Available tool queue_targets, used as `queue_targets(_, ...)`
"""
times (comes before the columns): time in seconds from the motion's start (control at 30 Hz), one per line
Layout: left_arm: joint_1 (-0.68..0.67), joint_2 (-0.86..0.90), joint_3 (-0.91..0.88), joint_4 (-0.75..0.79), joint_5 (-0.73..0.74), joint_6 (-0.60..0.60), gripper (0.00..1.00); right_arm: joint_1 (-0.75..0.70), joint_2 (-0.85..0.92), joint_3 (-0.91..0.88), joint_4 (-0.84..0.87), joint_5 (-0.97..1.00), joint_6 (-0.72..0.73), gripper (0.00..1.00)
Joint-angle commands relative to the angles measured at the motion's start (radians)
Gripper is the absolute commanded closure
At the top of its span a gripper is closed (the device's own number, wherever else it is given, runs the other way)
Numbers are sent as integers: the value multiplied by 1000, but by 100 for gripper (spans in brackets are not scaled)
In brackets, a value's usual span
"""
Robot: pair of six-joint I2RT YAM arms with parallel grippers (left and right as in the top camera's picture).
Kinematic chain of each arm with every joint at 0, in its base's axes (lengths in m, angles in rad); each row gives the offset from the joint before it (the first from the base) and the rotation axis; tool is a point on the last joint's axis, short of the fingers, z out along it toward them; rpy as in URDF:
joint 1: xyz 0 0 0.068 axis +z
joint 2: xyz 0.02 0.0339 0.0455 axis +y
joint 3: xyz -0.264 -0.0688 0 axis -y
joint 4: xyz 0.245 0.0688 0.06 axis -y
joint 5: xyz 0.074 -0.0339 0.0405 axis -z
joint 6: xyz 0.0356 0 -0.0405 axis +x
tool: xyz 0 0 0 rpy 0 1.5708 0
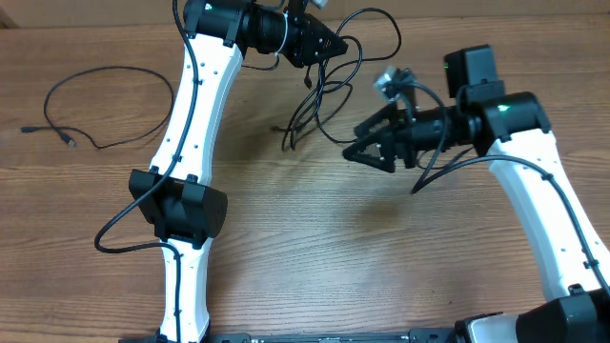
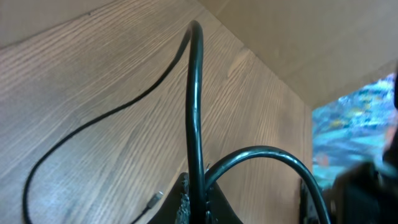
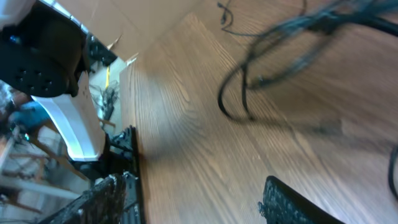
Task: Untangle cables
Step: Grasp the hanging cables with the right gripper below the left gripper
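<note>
Black cable (image 1: 114, 67) looped flat (left), other cable (image 1: 329, 86) dangling

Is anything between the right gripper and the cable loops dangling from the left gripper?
Nothing visible does. The right gripper, jaws open and empty, faces the cable loops with only the table wood between them. The left gripper pinches the cable from above, off that line.

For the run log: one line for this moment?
left gripper: shut on cable | right gripper: open, empty | other cable: on table
</note>
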Motion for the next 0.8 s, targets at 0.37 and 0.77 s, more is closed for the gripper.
queue_targets(0.37,-3,-35,10,39,45,-386,96,219,3,11,189,409,174,33)
queue_targets(0.77,-2,-35,10,39,92,-456,96,225,31,11,197,330,174,42)
